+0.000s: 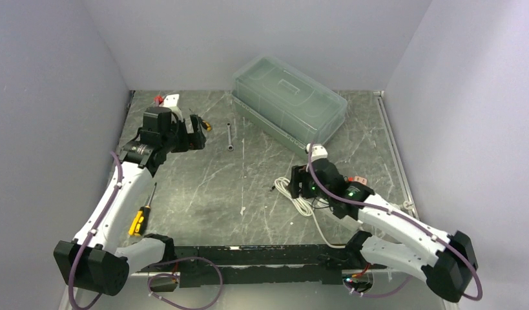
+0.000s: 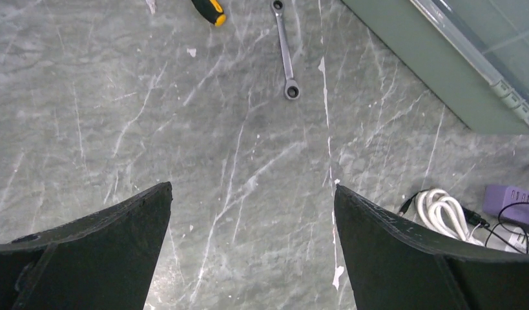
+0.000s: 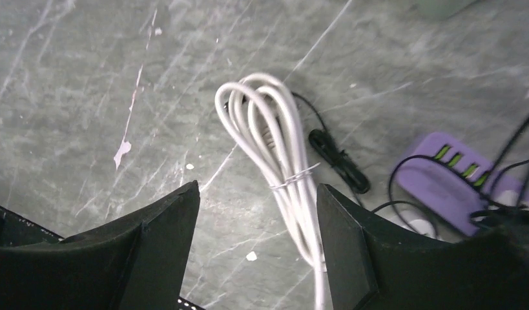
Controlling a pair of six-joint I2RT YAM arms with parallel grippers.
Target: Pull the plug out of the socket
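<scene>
From above: the left gripper [image 1: 200, 132] hangs wide open, empty, near the far left corner of the bench [image 1: 248, 187]. The right gripper [image 1: 299, 181] sits low over a white cable coil [image 1: 302, 206], right of centre.

Left wrist: the purple socket block [image 2: 507, 200] lies far right.

Right wrist: jaws part open, empty, straddling the coil; the block is just right. The plug, unclear here, is probably light and rigid: pinch its body squarely.

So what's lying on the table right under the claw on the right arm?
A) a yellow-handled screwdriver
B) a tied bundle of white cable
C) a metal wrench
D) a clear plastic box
B: the right wrist view shows the white cable bundle lying on the table in the gap between the fingers of the right claw, not yet touched by them.
</scene>
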